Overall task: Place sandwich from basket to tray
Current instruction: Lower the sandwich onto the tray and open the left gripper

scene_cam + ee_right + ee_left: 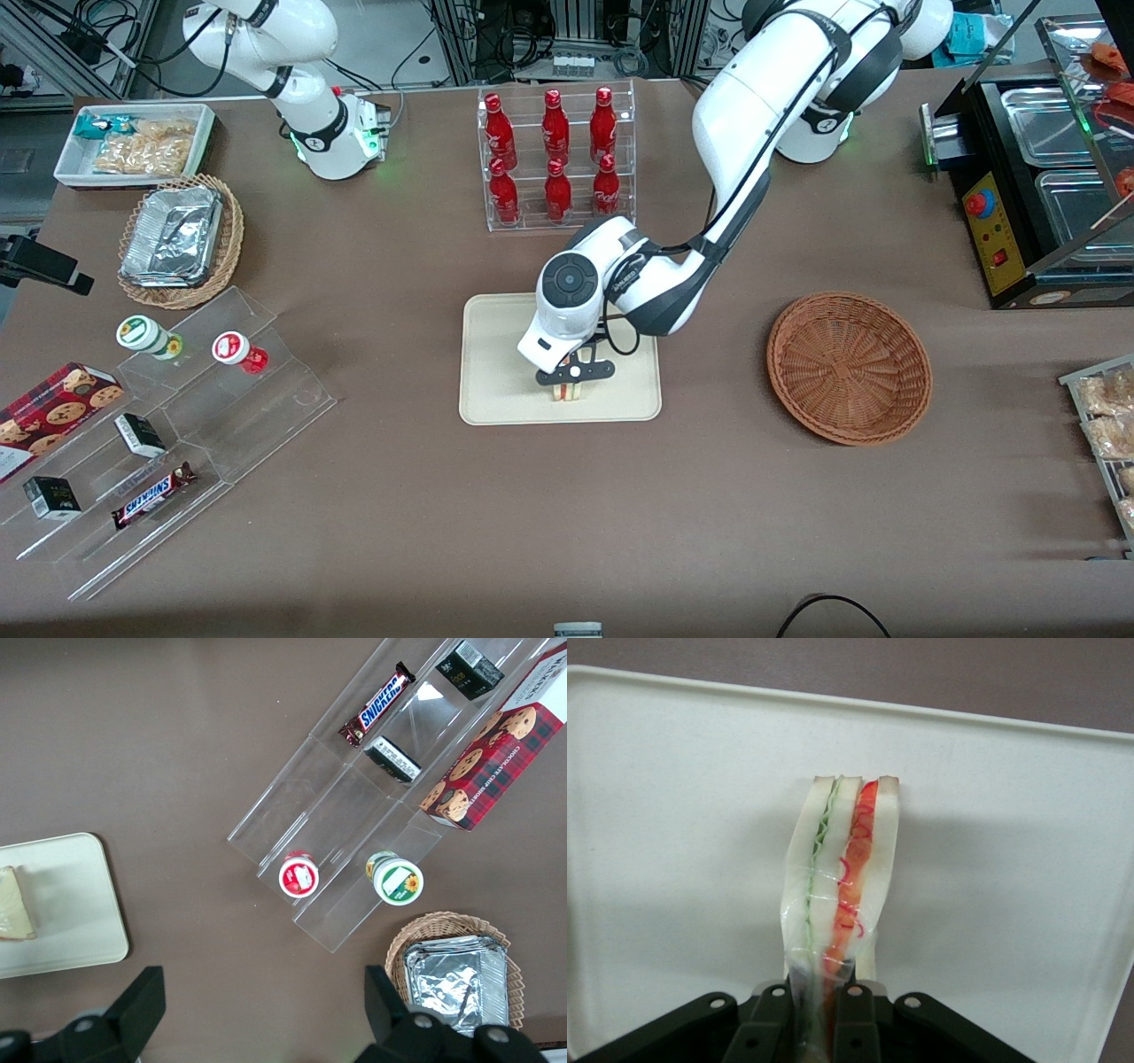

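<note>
The sandwich (pixel 568 390) is a wrapped wedge with red and green filling, held over the cream-beige tray (pixel 496 372), low above or on its surface. It shows edge-on in the left wrist view (pixel 843 868) and as a pale wedge in the right wrist view (pixel 15 904). My left gripper (pixel 573 377) is shut on the sandwich, and its black fingers (pixel 772 1014) pinch the wedge's wrapped end from both sides. The tray also shows in the wrist views (pixel 673 815) (pixel 71 904). The reddish-brown wicker basket (pixel 849 368) stands toward the working arm's end of the table with nothing in it.
A clear rack of red bottles (pixel 556 158) stands farther from the camera than the tray. Toward the parked arm's end are a tan basket with a foil container (pixel 177 239), a white snack bin (pixel 135 142) and a clear stepped display (pixel 168 443) with snacks.
</note>
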Controlling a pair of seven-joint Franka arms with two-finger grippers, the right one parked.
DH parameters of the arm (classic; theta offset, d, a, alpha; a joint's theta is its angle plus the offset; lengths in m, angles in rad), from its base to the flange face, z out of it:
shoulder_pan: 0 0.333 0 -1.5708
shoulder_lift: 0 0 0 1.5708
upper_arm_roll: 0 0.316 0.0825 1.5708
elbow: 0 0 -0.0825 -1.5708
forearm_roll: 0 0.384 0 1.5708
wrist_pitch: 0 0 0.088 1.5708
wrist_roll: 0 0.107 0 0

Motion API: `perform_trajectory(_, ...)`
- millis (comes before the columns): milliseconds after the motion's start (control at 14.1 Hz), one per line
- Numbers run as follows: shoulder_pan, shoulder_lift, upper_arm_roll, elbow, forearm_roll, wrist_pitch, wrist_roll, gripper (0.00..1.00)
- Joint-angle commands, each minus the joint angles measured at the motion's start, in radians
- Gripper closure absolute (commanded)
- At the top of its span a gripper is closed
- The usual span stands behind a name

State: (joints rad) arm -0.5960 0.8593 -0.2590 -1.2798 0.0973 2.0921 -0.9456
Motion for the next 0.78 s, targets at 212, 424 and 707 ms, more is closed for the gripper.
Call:
perform_trajectory(212,-0.014,0.023,0.006,0.039,0.013,0.017,-0.065,0.0)
perform_trajectory(424,-0.01,-0.025,0.007,0.027,0.019,-0.001,-0.062,0.0)
perform_trajectory(707,-0.001,-0.144,0.015,-0.031,0.016,-0.168,-0.143,0.0)
